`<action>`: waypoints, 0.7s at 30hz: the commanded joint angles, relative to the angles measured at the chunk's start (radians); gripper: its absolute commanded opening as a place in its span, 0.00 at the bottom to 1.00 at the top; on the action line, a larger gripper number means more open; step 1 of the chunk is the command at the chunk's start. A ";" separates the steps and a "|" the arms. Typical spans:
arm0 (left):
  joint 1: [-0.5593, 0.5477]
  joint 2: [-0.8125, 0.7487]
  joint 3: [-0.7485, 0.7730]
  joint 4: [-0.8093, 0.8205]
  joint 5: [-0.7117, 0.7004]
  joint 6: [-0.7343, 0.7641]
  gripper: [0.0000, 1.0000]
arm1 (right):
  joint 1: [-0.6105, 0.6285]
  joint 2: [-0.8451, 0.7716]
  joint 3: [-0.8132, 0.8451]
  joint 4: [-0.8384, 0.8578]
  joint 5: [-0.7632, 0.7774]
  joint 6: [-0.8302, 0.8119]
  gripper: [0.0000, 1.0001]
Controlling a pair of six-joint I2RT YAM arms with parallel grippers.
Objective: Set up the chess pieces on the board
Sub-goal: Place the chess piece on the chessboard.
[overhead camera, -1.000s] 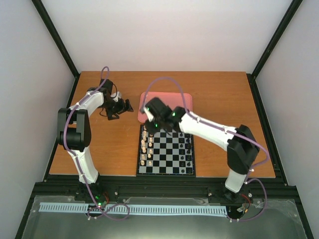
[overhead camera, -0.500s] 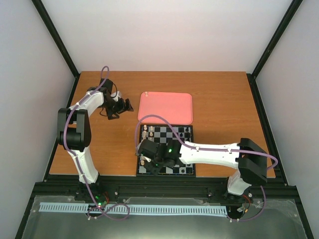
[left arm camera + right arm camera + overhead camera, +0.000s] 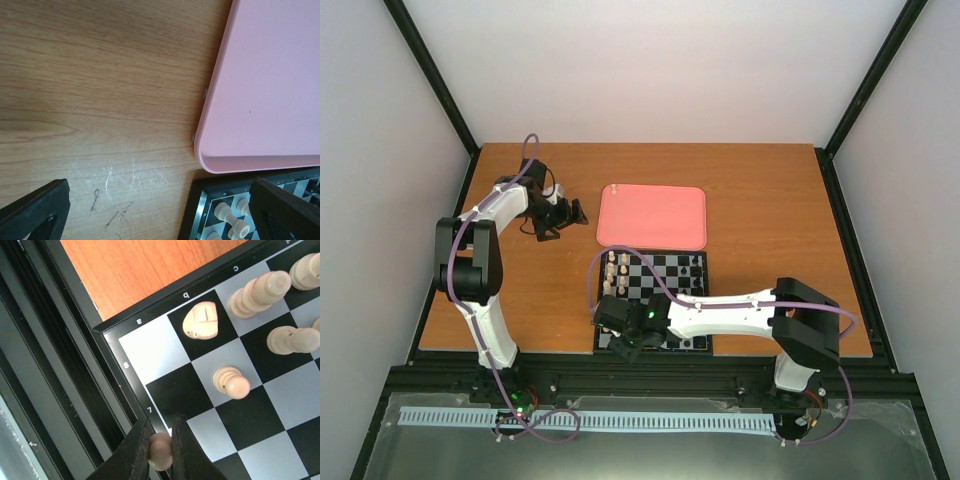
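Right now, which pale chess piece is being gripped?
The pale piece pinched between the right gripper's jaws, over the board's edge; the rest sit loose, untouched.

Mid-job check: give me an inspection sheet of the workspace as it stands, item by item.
Surface: wooden table, light scratches near the tray.
Job's things: board at the near edge; chess pieces stand on its left columns, corner square a8 empty.
Tray and other pieces: pink tray beyond the board, one small pale chess piece at its far-left corner; black pieces on the board's right side.
Hands: left hand open, low over the table beside the tray; right hand shut on a pale piece at the board's near edge.
Cables: purple cable loops above the board's left side; another on the left arm.
Surroundings: white walls, black frame posts.
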State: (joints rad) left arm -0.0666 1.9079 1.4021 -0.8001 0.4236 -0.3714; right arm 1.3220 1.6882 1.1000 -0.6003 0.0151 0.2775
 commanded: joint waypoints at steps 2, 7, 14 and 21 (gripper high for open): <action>0.000 -0.035 0.010 0.015 0.017 -0.010 1.00 | 0.004 0.025 -0.006 0.064 0.048 0.010 0.08; 0.000 -0.026 0.019 0.011 0.016 -0.008 1.00 | -0.019 0.033 -0.017 0.098 0.040 0.009 0.08; 0.000 -0.017 0.026 0.007 0.012 -0.005 1.00 | -0.034 0.042 -0.023 0.117 0.007 -0.011 0.09; 0.000 -0.015 0.023 0.007 0.010 -0.002 1.00 | -0.038 0.045 -0.034 0.131 -0.004 -0.012 0.09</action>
State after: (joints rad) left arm -0.0666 1.9079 1.4021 -0.8001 0.4236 -0.3714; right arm 1.2900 1.7233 1.0798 -0.4973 0.0162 0.2726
